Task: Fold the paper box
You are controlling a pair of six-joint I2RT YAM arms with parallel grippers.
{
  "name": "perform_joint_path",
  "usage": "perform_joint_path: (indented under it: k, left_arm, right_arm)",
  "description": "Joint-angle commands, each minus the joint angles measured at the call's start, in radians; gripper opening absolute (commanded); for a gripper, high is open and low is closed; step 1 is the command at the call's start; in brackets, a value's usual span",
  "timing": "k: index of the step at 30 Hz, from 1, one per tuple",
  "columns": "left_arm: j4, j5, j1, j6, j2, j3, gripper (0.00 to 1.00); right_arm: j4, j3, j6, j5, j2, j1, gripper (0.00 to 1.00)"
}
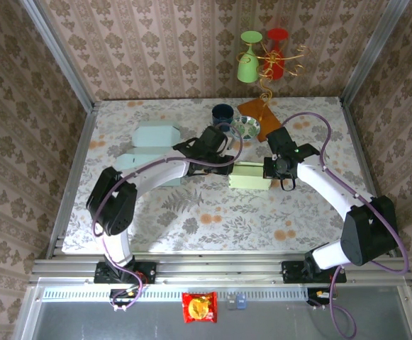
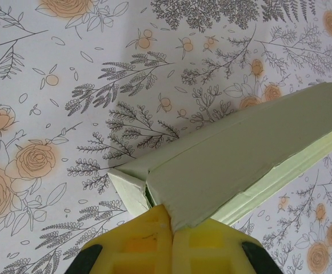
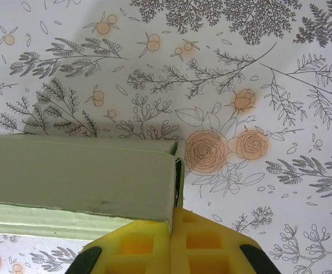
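The paper box (image 1: 249,176) is pale green and lies closed, long side across, at the middle of the floral table. My left gripper (image 1: 229,166) is at its left end and my right gripper (image 1: 272,177) at its right end. From the left wrist, the yellow fingers (image 2: 140,240) are pressed together, and the left gripper (image 2: 171,210) touches the box (image 2: 240,142) at the corner where lid and end flap meet. From the right wrist, the right gripper (image 3: 171,214) is shut against the box (image 3: 74,171) at its end wall, beside a narrow side flap.
A pale blue box lies open at the back left. A dark cup (image 1: 223,113), a patterned bowl (image 1: 247,127) and an orange stand (image 1: 259,112) with green and red goblets (image 1: 248,60) stand at the back. A snack packet (image 1: 199,307) lies beyond the near rail.
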Motion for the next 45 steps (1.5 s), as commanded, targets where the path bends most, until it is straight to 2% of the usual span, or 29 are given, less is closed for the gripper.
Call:
perform_joint_path:
  k: [1,5,12,19,27,30,38,45]
  left_arm:
    - [-0.07,0.016,-0.025,-0.045,0.028,-0.062,0.0]
    - [-0.056,-0.007,-0.033,-0.064,0.02,-0.081,0.0]
    - [-0.016,-0.048,-0.035,-0.092,-0.012,-0.143,0.0]
    - [0.004,-0.083,-0.04,-0.094,-0.03,-0.172,0.0]
    - [0.033,-0.104,-0.049,-0.11,-0.032,-0.19,0.0]
    - [0.034,-0.112,-0.05,-0.108,-0.034,-0.186,0.0]
    - [0.013,-0.146,-0.067,-0.098,-0.04,-0.169,0.0]
    - [-0.026,-0.208,-0.096,-0.096,-0.033,-0.132,0.0]
  right_arm:
    - [-0.053,0.011,0.01,0.004,-0.005,0.015,0.0]
    - [-0.069,0.025,0.027,-0.001,-0.008,0.014,0.01]
    - [-0.083,0.024,0.083,-0.033,-0.037,0.014,0.13]
    - [-0.085,0.013,0.155,-0.072,-0.083,0.013,0.34]
    - [-0.024,-0.043,0.329,-0.18,-0.189,0.003,0.44]
    - [0.014,-0.074,0.433,-0.23,-0.225,-0.02,0.48]
    - [0.181,-0.178,0.835,-0.326,-0.35,-0.125,0.6]
    - [0.359,-0.326,1.159,-0.501,-0.378,-0.236,0.68]
